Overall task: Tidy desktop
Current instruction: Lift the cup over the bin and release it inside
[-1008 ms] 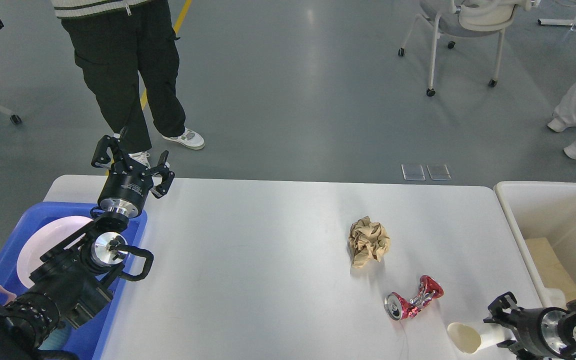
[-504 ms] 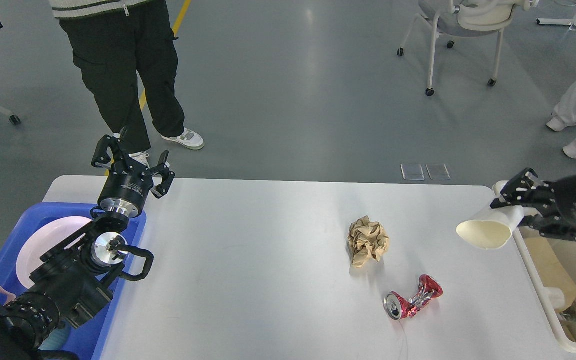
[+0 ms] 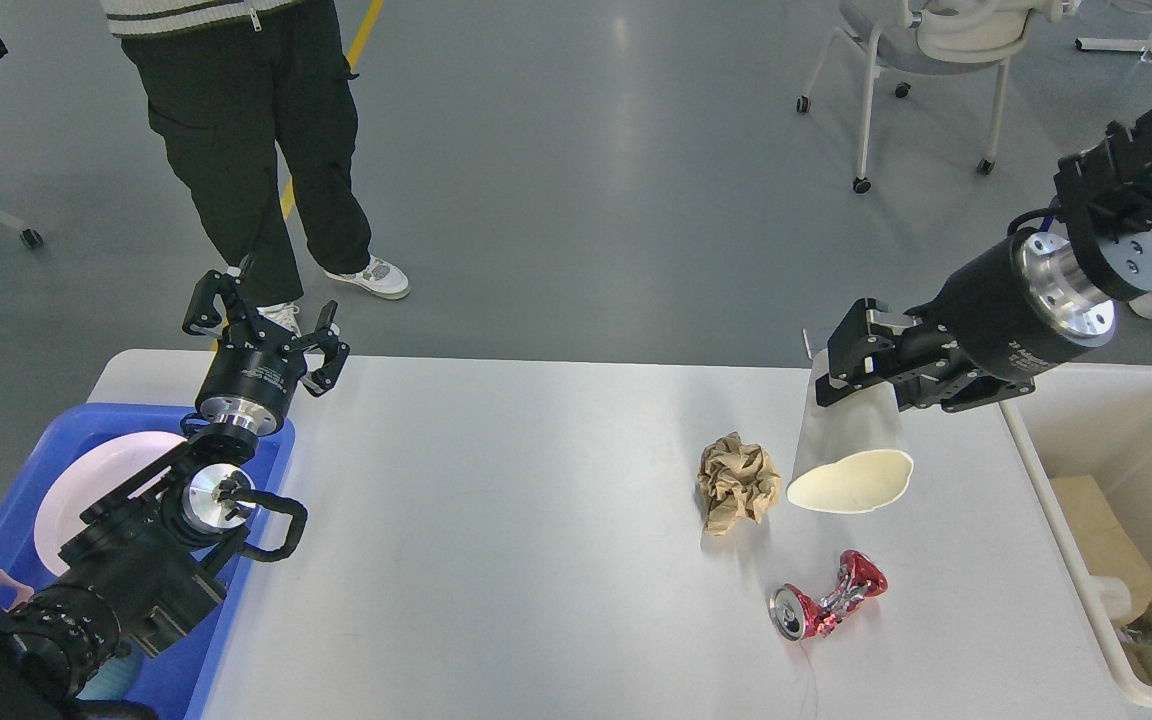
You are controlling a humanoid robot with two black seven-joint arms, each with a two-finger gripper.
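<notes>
Two containers flank the desktop [image 3: 536,520]: a blue tray [image 3: 246,610] holding a pink plate [image 3: 86,480], and a cream bin [image 3: 1086,390] containing cardboard [image 3: 1101,540]. The right gripper [image 3: 851,375] pinches a paper cup [image 3: 851,450]; the left gripper [image 3: 266,325] is spread.

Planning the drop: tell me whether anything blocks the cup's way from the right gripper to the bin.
Nothing visible does. The right gripper holds the paper cup in the air over the desktop, left of the bin. Between cup and bin lies only bare tabletop; the crumpled paper and crushed can lie on the cup's other side.
</notes>
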